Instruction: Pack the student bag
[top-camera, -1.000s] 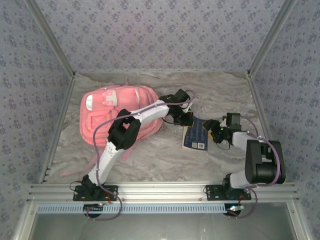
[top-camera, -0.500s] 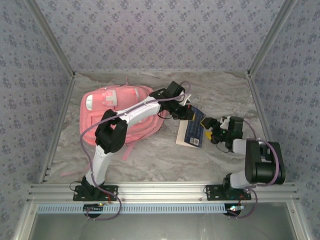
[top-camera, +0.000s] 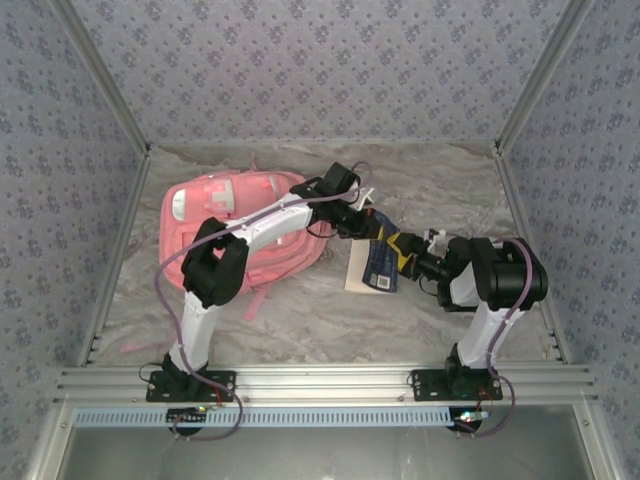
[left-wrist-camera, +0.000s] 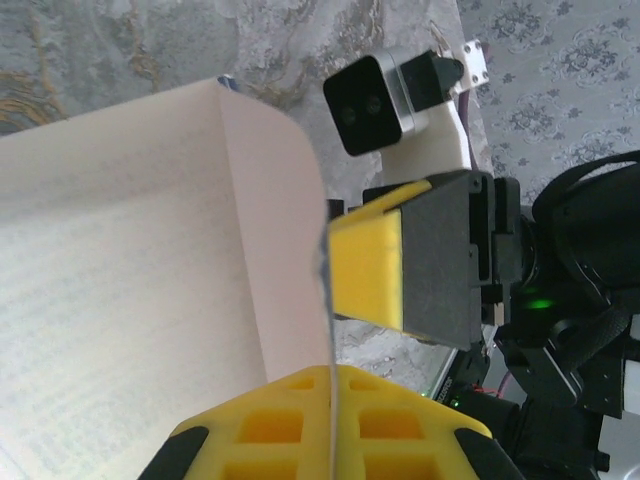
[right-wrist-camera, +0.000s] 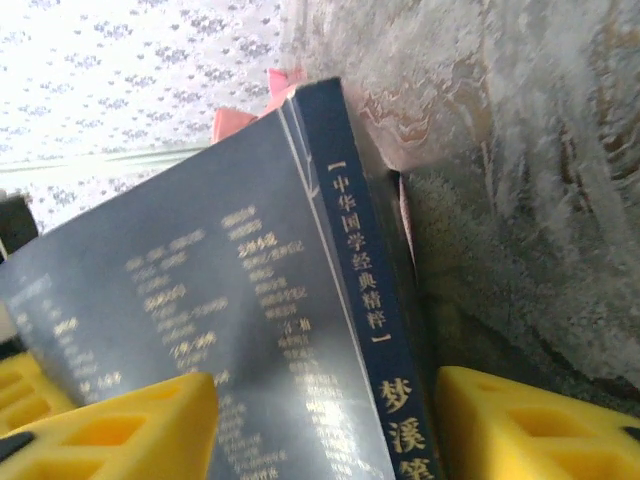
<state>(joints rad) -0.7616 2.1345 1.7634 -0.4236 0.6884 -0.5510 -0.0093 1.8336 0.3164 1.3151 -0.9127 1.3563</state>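
Note:
The pink student bag (top-camera: 240, 235) lies flat on the left half of the table, and a corner of the student bag (right-wrist-camera: 281, 85) peeps over the book. A dark blue book (top-camera: 379, 265) with gold Chinese lettering (right-wrist-camera: 250, 300) lies just right of it, tilted up at its far edge. My left gripper (top-camera: 371, 229) reaches over the bag and is shut on the book's thin cover (left-wrist-camera: 325, 270), with pale pages (left-wrist-camera: 130, 290) to its left. My right gripper (top-camera: 404, 256) stands open astride the book's spine end (right-wrist-camera: 360, 270), one fingertip (right-wrist-camera: 520, 420) a little off the spine.
The marbled table (top-camera: 300, 320) is fenced by metal rails and patterned walls. A loose pink strap (top-camera: 135, 345) trails near the front left edge. The right arm's elbow (top-camera: 505, 275) sits close behind its gripper.
My left gripper has drawn the book a little left and raised its far edge. The right arm has swung in, bringing its gripper onto the book's spine end, jaws narrowing.

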